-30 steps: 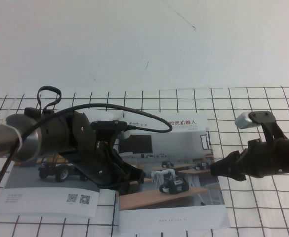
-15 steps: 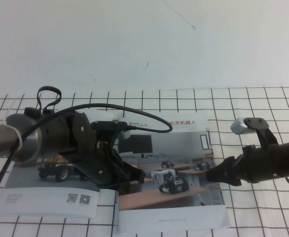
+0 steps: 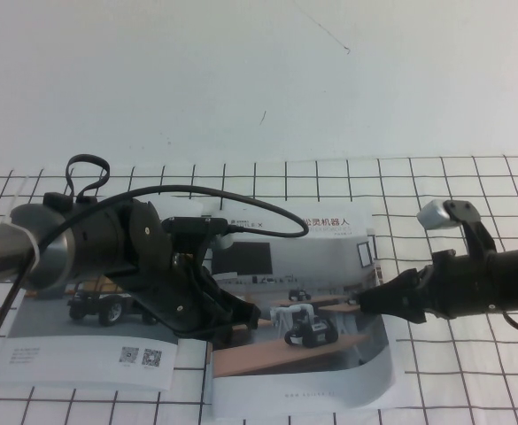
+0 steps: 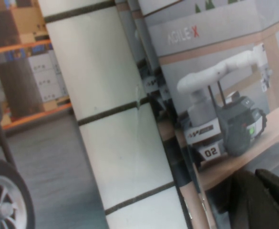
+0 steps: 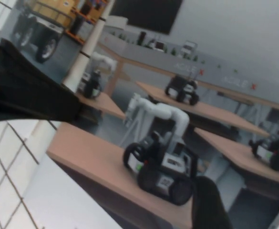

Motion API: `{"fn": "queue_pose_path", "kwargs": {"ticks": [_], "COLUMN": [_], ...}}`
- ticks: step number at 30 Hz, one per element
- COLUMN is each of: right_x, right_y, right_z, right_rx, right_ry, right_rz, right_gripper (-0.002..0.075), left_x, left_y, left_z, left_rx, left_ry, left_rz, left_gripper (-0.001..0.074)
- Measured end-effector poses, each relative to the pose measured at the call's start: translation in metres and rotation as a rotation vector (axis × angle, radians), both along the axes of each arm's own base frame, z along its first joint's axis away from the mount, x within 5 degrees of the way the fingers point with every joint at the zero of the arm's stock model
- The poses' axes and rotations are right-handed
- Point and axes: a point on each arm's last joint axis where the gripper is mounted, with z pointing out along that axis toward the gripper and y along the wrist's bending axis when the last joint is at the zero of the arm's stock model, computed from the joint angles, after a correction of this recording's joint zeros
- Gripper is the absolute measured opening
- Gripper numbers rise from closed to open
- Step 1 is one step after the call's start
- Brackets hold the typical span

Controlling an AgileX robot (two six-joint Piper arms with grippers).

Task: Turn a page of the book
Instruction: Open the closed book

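Observation:
The book (image 3: 81,354) lies flat on the grid table, with a separate warehouse vehicle sheet on the left. On the right is the page (image 3: 329,266) with the classroom photo (image 5: 215,57) and its red title. My left gripper (image 3: 241,317) is shut and rests on the book near the spine; it shows dark at the left wrist view's corner (image 4: 258,195). My right gripper (image 3: 369,299) is open and low over the page's right edge. One finger (image 5: 208,205) presses the photo beside a small robot. The page's right edge bows upward.
The table (image 3: 471,372) is white with a black grid and ends at a plain white wall behind. A black cable (image 3: 241,199) loops from the left arm over the book's top. Bare grid lies right of the book under the right arm.
My right gripper has slid left onto the page. The page's right edge has shifted left and buckled up, with a shadow under it. The left arm has not moved.

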Motion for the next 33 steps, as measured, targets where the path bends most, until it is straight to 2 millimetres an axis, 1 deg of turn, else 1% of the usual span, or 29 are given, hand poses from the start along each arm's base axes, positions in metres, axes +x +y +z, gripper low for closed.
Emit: {"fn": "queue_pose_path", "kwargs": {"ticks": [6,14,19,22,28,31,33], "right_x": [-0.001,-0.002,-0.002,-0.003,-0.007,-0.009,-0.010], "right_y": [0.005,0.001,0.001,0.003,0.015,0.025,0.031], "right_z": [0.008,0.000,0.000,0.003,0.013,0.012,0.008], "right_rx": [0.094,0.000,-0.001,0.033,0.160,0.143,0.097], "right_ry": [-0.022,0.005,0.009,0.006,-0.015,-0.021,-0.024], "right_rz": [0.041,0.028,0.026,0.042,0.090,0.107,0.106], "right_gripper": [0.0356,0.0355,0.0355,0.0355,0.0355,0.0355,0.0355], "left_x": [0.000,0.000,0.000,0.000,0.000,0.000,0.000], "left_y": [0.000,0.000,0.000,0.000,0.000,0.000,0.000], "left_z": [0.000,0.000,0.000,0.000,0.000,0.000,0.000], "left_rx": [0.000,0.001,0.002,0.003,0.003,0.003,0.003], "left_ry": [0.000,-0.001,-0.001,-0.003,-0.003,-0.003,-0.003], "left_rz": [0.000,-0.002,-0.004,-0.006,-0.006,-0.006,-0.006], "left_gripper": [-0.0003,-0.0003,-0.0003,-0.0003,-0.0003,-0.0003,-0.0003]}}
